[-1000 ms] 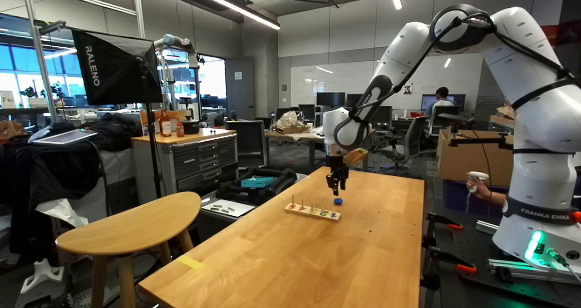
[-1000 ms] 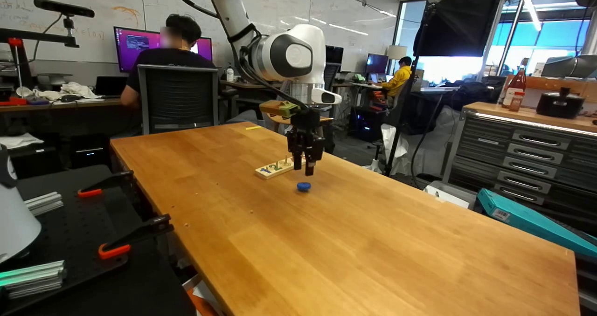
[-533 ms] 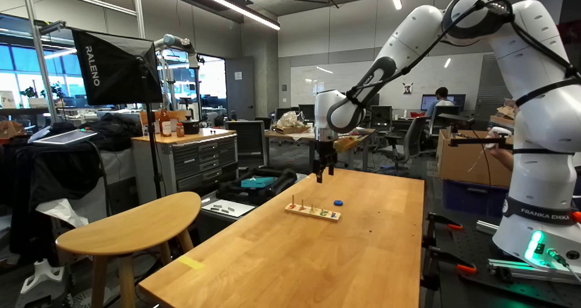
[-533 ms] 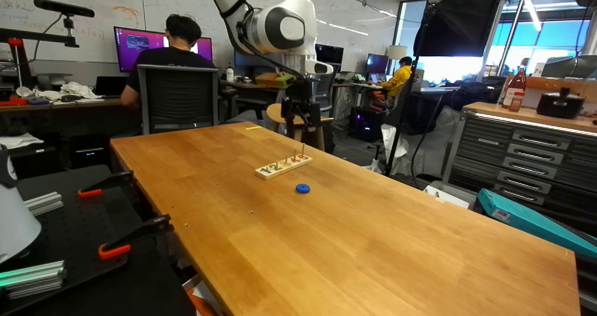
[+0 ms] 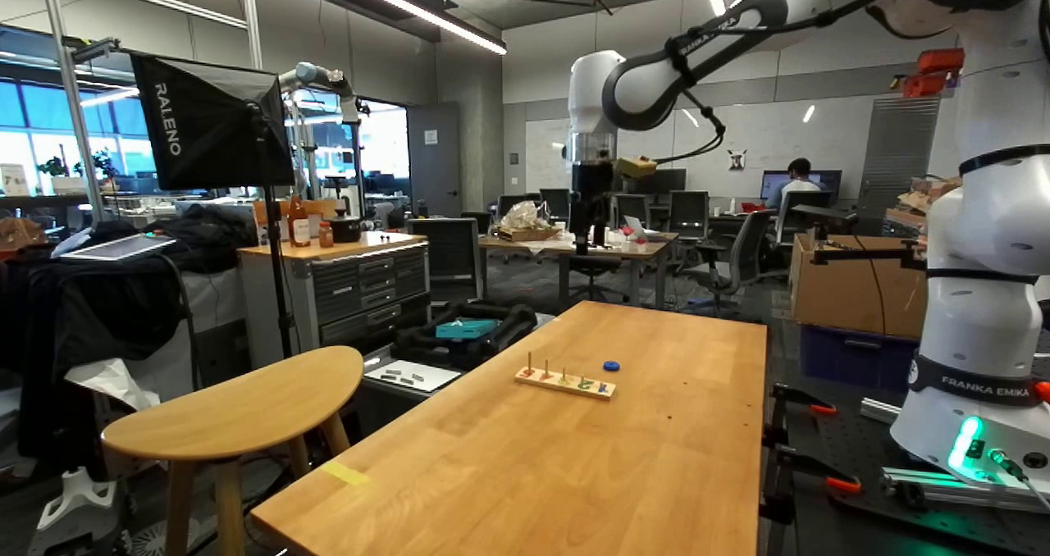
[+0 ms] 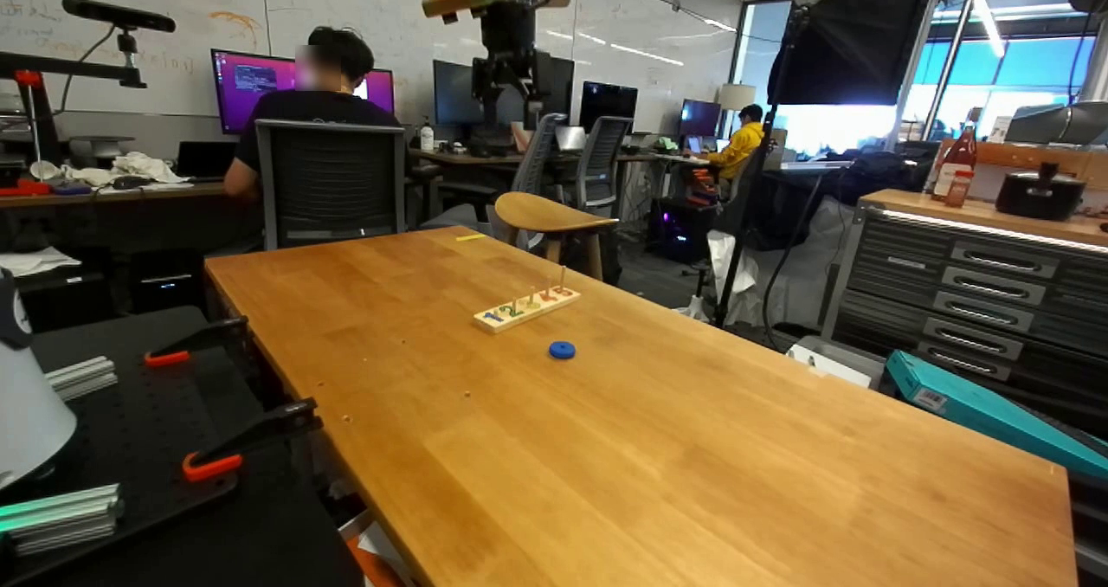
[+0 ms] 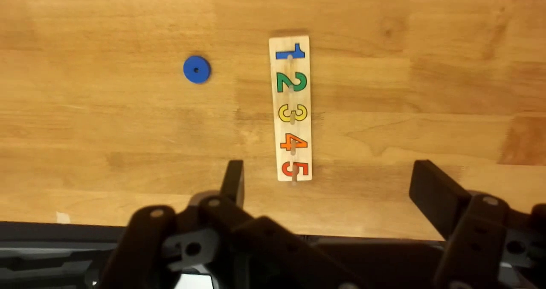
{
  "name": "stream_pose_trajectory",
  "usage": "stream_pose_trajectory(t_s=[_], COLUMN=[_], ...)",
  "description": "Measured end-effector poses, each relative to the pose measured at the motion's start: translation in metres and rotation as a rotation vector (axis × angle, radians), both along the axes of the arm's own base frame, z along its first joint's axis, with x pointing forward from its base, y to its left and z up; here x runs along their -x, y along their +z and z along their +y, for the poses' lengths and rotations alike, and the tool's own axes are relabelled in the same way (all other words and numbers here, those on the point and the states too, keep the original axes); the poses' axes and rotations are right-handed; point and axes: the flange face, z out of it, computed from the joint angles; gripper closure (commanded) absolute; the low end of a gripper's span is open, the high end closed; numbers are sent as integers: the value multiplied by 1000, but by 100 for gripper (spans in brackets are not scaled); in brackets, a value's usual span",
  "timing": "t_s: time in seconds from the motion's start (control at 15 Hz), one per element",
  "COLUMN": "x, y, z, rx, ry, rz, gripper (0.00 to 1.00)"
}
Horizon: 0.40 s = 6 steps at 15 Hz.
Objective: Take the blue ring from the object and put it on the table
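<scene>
Hanging well above the table (image 5: pixel 640 474), the gripper (image 5: pixel 591 248) shows in an exterior view; the blue ring (image 5: pixel 611 366) lies flat on the wood between the peg strip (image 5: pixel 564 383) and the far edge. In an exterior view the ring (image 6: pixel 562 351) sits apart from the strip (image 6: pixel 498 324), whose long axis runs crosswise to the right edge. A second ago the gripper was close above the ring; it has since risen, and the strip has stayed put. In the wrist view the gripper's fingers (image 7: pixel 436 197) spread wide, holding nothing; the red 5 (image 7: pixel 305 169) end points to the lower edge, and the ring, hole upward, lies left of the blue 1 (image 7: pixel 281 55).
</scene>
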Motion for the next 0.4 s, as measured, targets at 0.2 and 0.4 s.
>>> stream_pose_trajectory(t_s=[0.2, 0.4], x=[28, 39], y=[47, 63], z=[-4, -8], rx=[14, 18], ry=[-12, -22], rz=[34, 42], gripper=[0, 0])
